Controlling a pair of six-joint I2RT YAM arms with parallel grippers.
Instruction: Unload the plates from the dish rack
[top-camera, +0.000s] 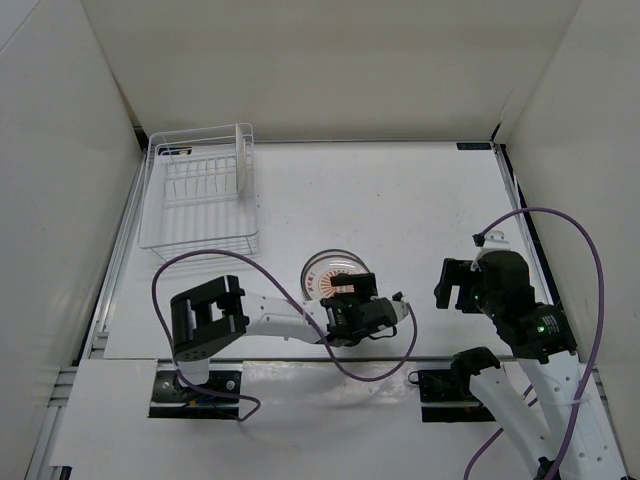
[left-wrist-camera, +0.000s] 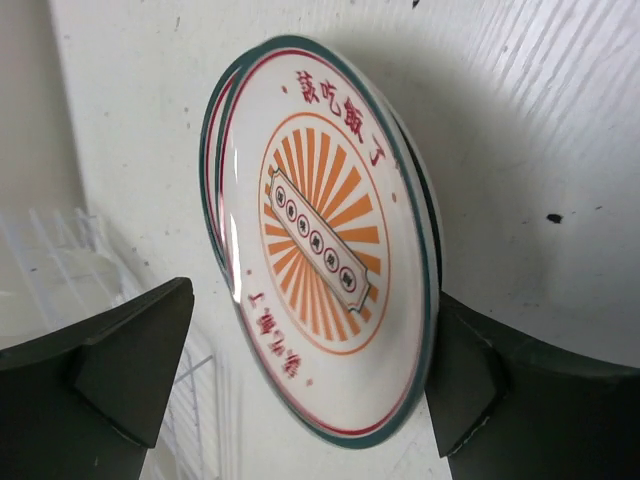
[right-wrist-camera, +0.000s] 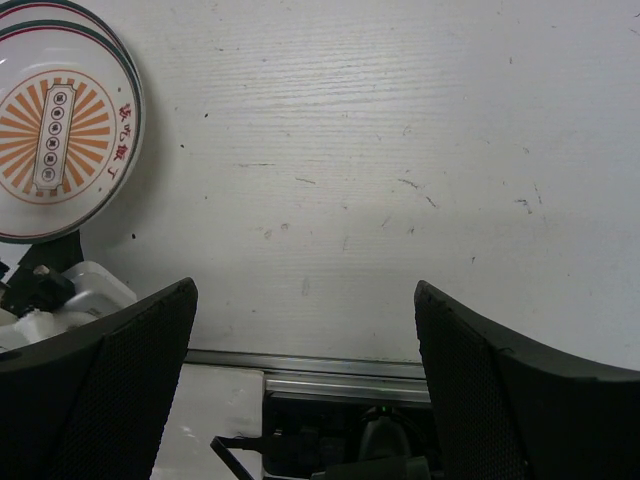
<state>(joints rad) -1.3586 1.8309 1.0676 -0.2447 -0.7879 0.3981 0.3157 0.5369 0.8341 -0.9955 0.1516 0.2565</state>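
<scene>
Both arms reach forward, left pincer (left-wrist-camera: 315, 330) splayed at the plates (left-wrist-camera: 320, 230) (right pincer (right-wrist-camera: 305, 295) splayed too).

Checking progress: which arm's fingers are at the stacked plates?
The left arm's fingers, either side of the sunburst plates; the right arm's fingers hang well apart from them.

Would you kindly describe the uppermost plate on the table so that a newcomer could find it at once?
On the white table, look near the front edge, just right of the dish rack in the back left corner, to where the left gripper straddles a stack. The top plate shows an orange sunburst centre with red characters; only the rim of the plate beneath shows.
</scene>
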